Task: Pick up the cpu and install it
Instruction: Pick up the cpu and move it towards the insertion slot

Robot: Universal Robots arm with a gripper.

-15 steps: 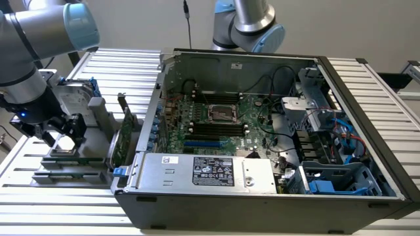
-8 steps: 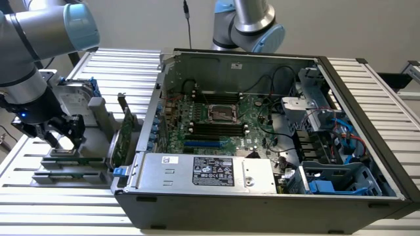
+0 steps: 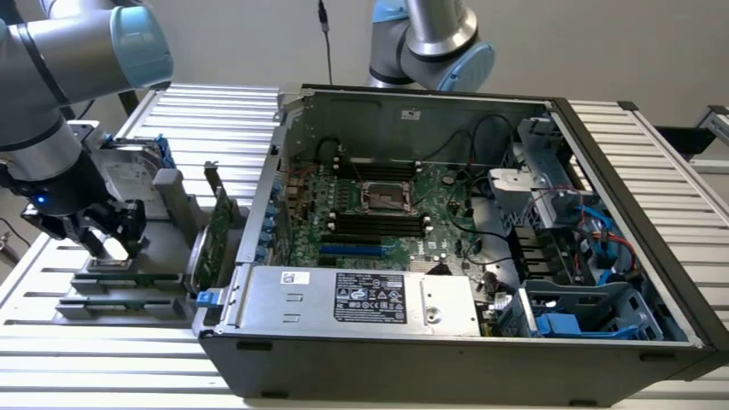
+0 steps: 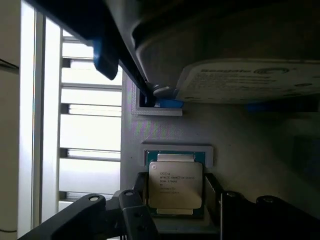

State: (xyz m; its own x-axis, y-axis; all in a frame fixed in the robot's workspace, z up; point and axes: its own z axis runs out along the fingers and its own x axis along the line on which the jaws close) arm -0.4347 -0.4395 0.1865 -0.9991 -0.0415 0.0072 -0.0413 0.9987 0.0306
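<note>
Reaching down at the exterior view's left, arm [image 3: 46,145] bent downward, fingers [image 4: 137,220] parted astride the cpu [image 4: 175,184].

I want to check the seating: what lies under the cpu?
The cpu lies in a shallow grey holder; a green edge shows around its metal top. The holder's floor beneath it is covered.

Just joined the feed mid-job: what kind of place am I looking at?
Probably a robotics lab bench for computer assembly: an open PC case with its motherboard exposed, a slatted metal table, and a cpu in a holder.
</note>
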